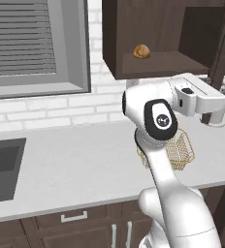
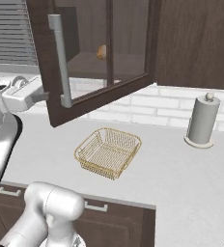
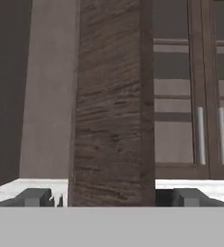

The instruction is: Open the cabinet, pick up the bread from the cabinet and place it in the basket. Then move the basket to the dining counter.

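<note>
- On my far left in the left base view I see a dark sink [image 1: 0, 167] sunk into the grey worktop [image 1: 75, 169], under a window with closed blinds [image 1: 22, 38].
- Moving right, the cabinet [image 1: 158, 36] hangs on the brick wall with its door swung out; the bread [image 1: 141, 51] sits on its lower shelf, towards the left of the opening.
- From the right base view I see the same bread [image 2: 101, 51] through the glass of the open door [image 2: 104, 53], whose long silver handle [image 2: 61, 60] stands at the near edge.
- My gripper [image 3: 111, 197] has its fingers [image 3: 34, 197] spread fully apart, one on either side of the door's wooden edge, which fills the gap between them; they clamp nothing.
- Below the cabinet the basket [image 2: 108, 152] rests on the worktop, holding nothing; the arm partly covers it in the left base view.
- Furthest right, a paper towel roll [image 2: 202, 120] stands upright by the wall, well apart from the basket.
</note>
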Available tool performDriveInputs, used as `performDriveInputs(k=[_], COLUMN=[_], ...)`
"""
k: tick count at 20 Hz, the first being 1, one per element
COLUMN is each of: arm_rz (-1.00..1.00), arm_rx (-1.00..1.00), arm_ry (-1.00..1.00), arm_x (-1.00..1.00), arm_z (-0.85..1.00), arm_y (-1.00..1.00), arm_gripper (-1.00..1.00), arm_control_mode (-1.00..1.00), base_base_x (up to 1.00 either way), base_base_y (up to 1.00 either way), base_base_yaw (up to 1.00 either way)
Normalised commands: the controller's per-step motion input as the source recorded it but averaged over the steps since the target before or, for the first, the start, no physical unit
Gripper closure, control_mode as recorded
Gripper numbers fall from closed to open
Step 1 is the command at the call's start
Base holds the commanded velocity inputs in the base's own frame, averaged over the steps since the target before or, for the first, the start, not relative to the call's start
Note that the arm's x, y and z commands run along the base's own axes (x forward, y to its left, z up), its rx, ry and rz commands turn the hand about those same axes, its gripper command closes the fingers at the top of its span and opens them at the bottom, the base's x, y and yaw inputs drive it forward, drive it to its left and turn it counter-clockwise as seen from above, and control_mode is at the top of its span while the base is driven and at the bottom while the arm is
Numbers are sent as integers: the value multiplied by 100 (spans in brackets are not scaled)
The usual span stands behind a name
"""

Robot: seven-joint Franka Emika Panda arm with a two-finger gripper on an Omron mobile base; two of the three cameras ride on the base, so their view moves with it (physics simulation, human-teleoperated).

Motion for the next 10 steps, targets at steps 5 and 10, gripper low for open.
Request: performDriveInputs(k=[5,10], arm_rz=[-51,-29], arm_rx=[0,0], arm_ry=[0,0], arm_x=[-22,0], arm_z=[-10,0], arm_y=[-59,-73], arm_gripper=[-100,-100], arm_control_mode=[-100,-100], base_base_x=[0,0], base_base_y=[0,0], base_base_yaw=[0,0])
